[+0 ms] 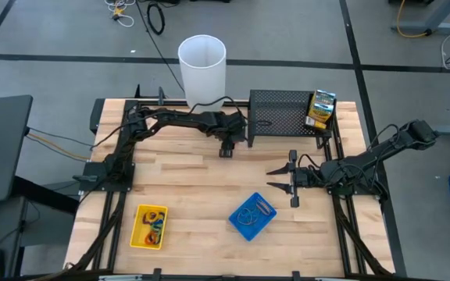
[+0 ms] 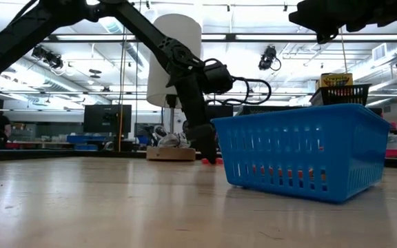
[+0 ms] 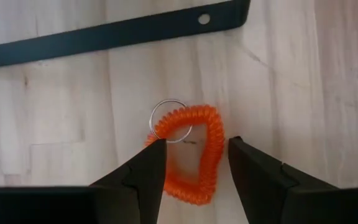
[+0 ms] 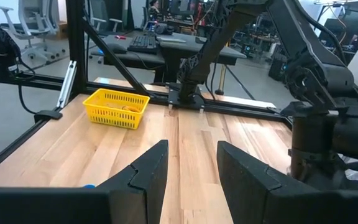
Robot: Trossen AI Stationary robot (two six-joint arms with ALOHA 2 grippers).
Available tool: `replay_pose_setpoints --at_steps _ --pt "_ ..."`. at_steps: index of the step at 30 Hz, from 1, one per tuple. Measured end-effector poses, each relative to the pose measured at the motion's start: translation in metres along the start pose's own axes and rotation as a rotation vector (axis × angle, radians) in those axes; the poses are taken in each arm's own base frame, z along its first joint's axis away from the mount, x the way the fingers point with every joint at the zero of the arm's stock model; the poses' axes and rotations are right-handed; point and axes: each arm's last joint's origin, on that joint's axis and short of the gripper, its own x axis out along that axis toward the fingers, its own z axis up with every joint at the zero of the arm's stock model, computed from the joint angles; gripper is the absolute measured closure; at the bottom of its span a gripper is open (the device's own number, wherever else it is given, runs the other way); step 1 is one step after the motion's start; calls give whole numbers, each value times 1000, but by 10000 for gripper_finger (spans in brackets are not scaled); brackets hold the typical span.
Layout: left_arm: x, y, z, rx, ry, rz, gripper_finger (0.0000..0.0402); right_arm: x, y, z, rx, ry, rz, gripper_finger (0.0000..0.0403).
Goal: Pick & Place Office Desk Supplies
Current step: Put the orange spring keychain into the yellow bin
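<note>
Overhead and wrist views of the table (image 1: pixel 209 176) during sorting of desk supplies. Your left gripper (image 3: pixel 194 163) hangs low over the far middle of the table, just in front of the black mesh rack (image 1: pixel 283 117), with its jaws released and straddling an orange coiled wrist band (image 3: pixel 194 149) that carries a small metal key ring (image 3: pixel 171 121); the coil lies flat on the wood between the two fingers (image 3: pixel 143 171), and neither finger has yet closed on it. Your right gripper (image 1: pixel 278 178) waits above the right middle of the table, jaws likewise spread and holding nothing. Near the front edge, the yellow tray (image 1: pixel 148 226) already contains several coloured loops, and the blue tray (image 1: pixel 252 216) contains loops as well, which suggests that part of the sorting is done. A green-yellow printed box (image 1: pixel 320 109) stands at the right end of the mesh rack; whether it rests in the rack or against it cannot be told. The tall white cylinder (image 1: pixel 202 70) stands at the table's far edge. Judged from this layout, the orange coil is the only loose item left on the open wood, so you have a grasp, a carry and a release into a tray remaining for it.
</note>
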Motion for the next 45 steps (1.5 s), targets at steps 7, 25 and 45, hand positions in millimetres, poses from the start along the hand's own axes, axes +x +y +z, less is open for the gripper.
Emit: replay_pose_setpoints --at_steps 7,25,45 --pt "0 -1 -2 7 27 -6 236 0 0 0 -1 -1 0 254" --pt "-8 -26 6 -1 78 30 392 0 0 0 1 -1 0 254" --pt "-108 -142 60 117 -178 -76 392 0 1 -2 14 16 13 254"
